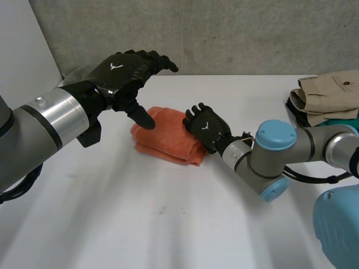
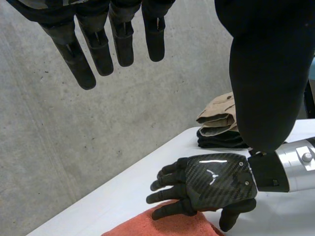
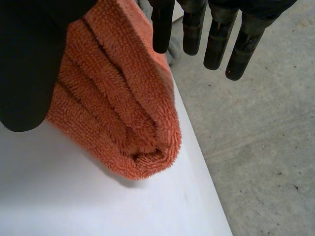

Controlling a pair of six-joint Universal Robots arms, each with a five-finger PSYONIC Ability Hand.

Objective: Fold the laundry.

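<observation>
Towel [image 1: 162,137], orange terry, folded into a thick layered bundle near the middle of the white tabletop [image 1: 168,224]. Resting on the towel's right end: right hand [image 1: 206,128], palm down, fingers [image 3: 216,46] straight and loose over the top layer, curled round nothing, pressing or merely lying there. Hovering above the towel's left end: left hand [image 1: 120,70], clear of the cloth, fingers [image 2: 83,59] spread and straight, thumb pointing down toward the fold, holding nothing. Judged from the stacked layers at the towel's end: folding of this piece all but done, step in hand likely a last flattening or squaring-up. Next move, probably: press the bundle flat under both palms, or close on it from both ends and carry it away. Calls for even pressure from the two sides, thick terry being likely to spring open or slide on the smooth top if pushed from one end alone. Beyond the towel to the right, well apart, at the tabletop's far edge: stack of folded clothes [image 1: 325,98], khaki on top, black and teal beneath. Around the towel, bare matte white surface. Behind the towel, past the far edge: rough grey concrete wall [image 1: 224,33].
</observation>
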